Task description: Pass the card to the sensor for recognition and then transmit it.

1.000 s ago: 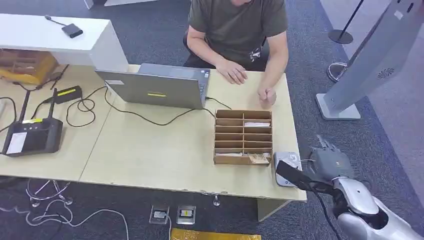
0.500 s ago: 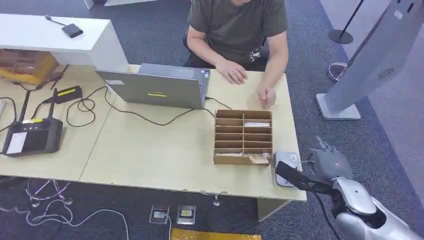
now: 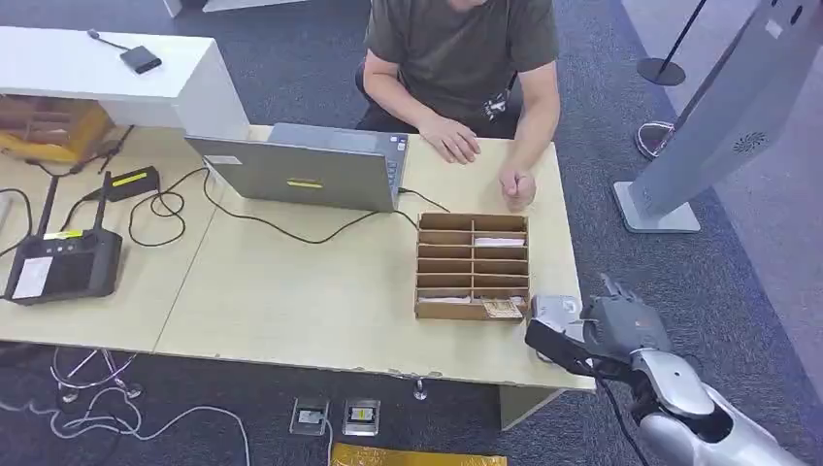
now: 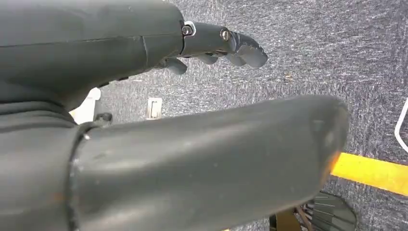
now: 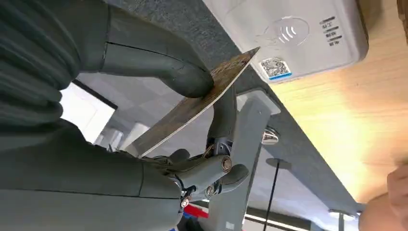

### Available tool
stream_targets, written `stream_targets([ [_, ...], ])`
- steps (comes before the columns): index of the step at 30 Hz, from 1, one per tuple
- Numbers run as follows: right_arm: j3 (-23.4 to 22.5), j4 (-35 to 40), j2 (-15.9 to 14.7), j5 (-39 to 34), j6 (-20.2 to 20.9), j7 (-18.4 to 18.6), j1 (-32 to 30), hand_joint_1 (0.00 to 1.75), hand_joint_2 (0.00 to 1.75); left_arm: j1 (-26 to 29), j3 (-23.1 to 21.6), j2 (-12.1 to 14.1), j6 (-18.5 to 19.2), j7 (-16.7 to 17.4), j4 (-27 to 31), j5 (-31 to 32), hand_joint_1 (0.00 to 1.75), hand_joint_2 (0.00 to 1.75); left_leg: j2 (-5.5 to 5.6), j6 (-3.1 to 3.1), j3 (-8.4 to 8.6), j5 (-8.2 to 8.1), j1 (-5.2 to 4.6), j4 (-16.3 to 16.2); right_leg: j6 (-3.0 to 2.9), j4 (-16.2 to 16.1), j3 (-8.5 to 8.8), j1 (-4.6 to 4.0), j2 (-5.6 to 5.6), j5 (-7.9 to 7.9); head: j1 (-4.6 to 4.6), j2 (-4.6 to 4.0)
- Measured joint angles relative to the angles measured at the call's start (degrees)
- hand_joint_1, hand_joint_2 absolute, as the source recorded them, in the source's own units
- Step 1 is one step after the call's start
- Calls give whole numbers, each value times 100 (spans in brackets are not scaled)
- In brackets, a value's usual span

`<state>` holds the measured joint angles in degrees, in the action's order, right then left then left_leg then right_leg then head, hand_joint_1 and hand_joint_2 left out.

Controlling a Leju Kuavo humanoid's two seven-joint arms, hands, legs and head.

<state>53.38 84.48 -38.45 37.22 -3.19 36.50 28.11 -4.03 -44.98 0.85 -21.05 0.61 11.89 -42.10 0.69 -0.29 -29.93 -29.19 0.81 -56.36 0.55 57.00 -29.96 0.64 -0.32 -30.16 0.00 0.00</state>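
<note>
step: tap card on sensor | my left hand hangs over carpet, fingers open, holding nothing | wooden organizer sits just left of sensor at counter edge | my right hand pinches card near sensor; I'd lower it flat over the wave mark | person's hand rests beyond

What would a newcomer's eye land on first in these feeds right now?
Probably the right hand at the table's near right corner, pinching a card just short of the white card reader. Next, the person seated across the table behind the laptop, and the wooden compartment tray beside the reader.
</note>
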Motion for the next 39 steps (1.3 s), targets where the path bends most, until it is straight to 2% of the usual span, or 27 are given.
stream_targets([
  [33, 90, -387, 199, -160, -144, -74, -16, 175, 175, -3, -50, 7, 0, 63, 0, -35, 0, 0, -1, 0, 2, 0, 0, 0, 0, 0, 0, 0, 0, 0, 0, 0],
  [39, 90, -597, 269, -195, -245, -223, -74, 175, 175, -4, -92, 7, 0, 63, 0, -59, 0, 0, -1, 0, 1, 0, 0, 0, 0, 0, 0, 0, 1, 0, -2, 0],
])
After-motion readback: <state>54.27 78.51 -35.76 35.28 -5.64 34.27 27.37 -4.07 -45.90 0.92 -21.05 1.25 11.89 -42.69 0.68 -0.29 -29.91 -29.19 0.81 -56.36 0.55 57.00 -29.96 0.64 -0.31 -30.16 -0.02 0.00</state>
